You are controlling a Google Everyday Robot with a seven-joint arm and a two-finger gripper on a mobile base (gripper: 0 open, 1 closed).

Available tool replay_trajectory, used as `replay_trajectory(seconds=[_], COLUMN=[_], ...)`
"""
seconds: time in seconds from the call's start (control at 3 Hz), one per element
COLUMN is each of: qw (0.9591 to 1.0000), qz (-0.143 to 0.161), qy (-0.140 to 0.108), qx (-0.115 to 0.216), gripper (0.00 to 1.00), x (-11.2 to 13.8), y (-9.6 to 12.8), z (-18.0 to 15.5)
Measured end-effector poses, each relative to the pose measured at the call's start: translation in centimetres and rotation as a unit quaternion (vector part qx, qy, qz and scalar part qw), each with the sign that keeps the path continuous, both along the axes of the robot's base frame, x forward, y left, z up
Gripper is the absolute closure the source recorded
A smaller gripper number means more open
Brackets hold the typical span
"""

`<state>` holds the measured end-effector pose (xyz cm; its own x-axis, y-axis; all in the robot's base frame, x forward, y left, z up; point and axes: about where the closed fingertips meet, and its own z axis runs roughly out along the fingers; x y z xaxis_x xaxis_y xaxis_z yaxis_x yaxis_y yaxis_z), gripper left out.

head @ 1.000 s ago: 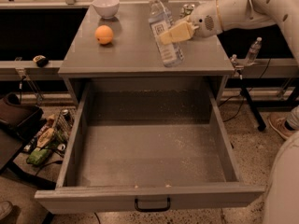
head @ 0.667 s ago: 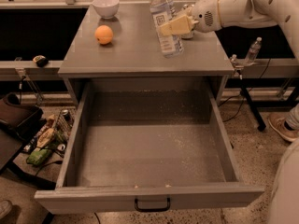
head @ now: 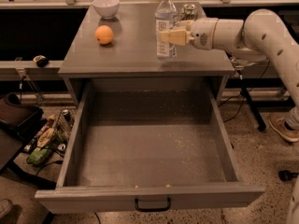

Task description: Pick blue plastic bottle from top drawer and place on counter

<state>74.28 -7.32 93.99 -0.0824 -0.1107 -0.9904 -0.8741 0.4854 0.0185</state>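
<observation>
The gripper (head: 165, 36), with pale yellowish fingers (head: 174, 36) at the end of a white jointed arm (head: 243, 31), is clenched around the label band of a clear plastic water bottle with a white screw cap and a pale blue-and-white label (head: 165, 13). This bottle is held upright, with its base at the surface of the flat grey rectangular tabletop (head: 126, 55) of the cabinet, toward the right half of that surface; whether the base actually rests on the tabletop cannot be told. Just behind and to the right of the bottle, the metal top of a can (head: 189, 9) is seen, partly hidden by the gripper. To the left of the bottle, well apart from it, a round orange fruit (head: 104, 34) lies on the tabletop, and farther back to the left of the bottle a white ceramic bowl (head: 106, 6) is set. Below and in front of the bottle, the wide, deep grey top drawer (head: 149, 197) is pulled fully open, a small black pull handle (head: 153, 205) being fixed to its flat front.
</observation>
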Motion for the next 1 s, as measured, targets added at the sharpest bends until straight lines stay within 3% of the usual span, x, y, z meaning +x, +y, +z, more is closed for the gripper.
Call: replay_trajectory(seconds=[0.33,1.0], qw=[0.9996,0.9988], qz=[0.001,-0.002], qy=[-0.017,-0.040], qx=[0.022,0.029], gripper=[1.00,1.00], x=[1.2,2.5], y=[0.5,1.6], z=[-1.2,-3.5])
